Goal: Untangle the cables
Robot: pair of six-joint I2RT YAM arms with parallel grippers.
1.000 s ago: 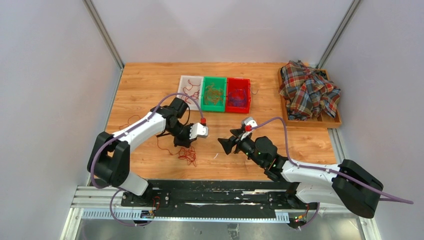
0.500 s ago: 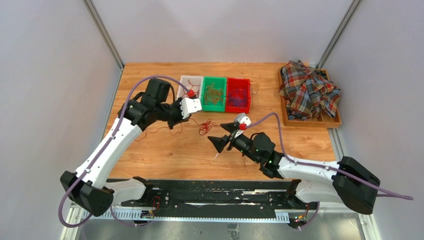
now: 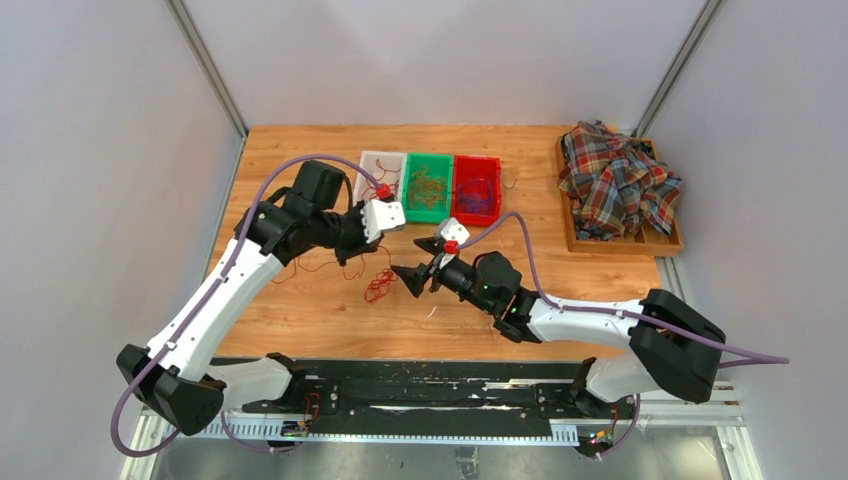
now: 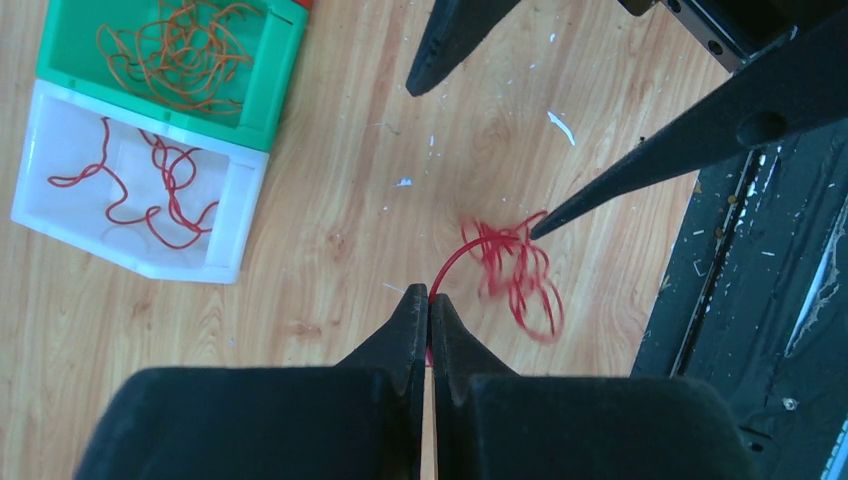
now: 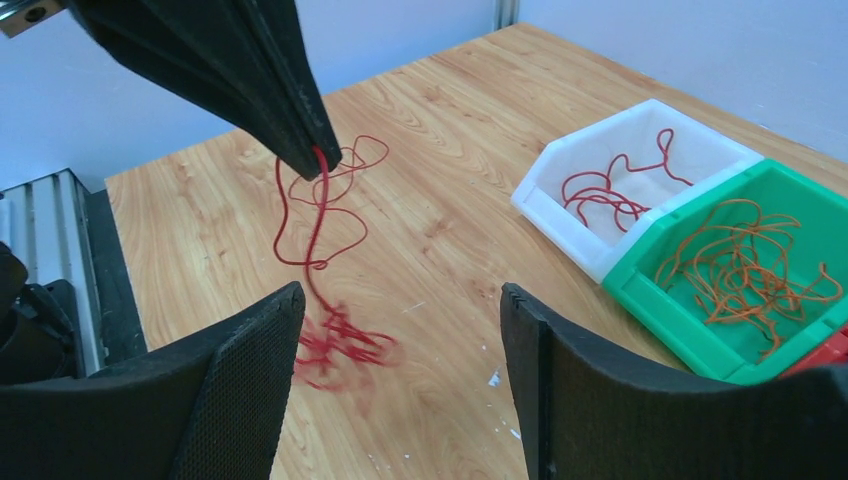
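- Grip: left gripper (image 4: 429, 298) clamped shut on red cable (image 4: 505, 265), partway along one strand; tangle hangs below, near table (image 5: 440, 225).
- Right gripper (image 5: 400, 292): jaws wide apart, empty, just beside tangle.
- Next, likely: nip lower bunch, draw away slowly so loops slide, not knot.

I saw my right end effector (image 5: 400, 295) spread wide. In front of the white bin (image 5: 555, 228), the left end effector (image 5: 308, 158) pinched a red cable (image 5: 312, 215) dangling to the surface (image 5: 450, 150); the green bin (image 5: 660, 320) touched the white bin's right side.
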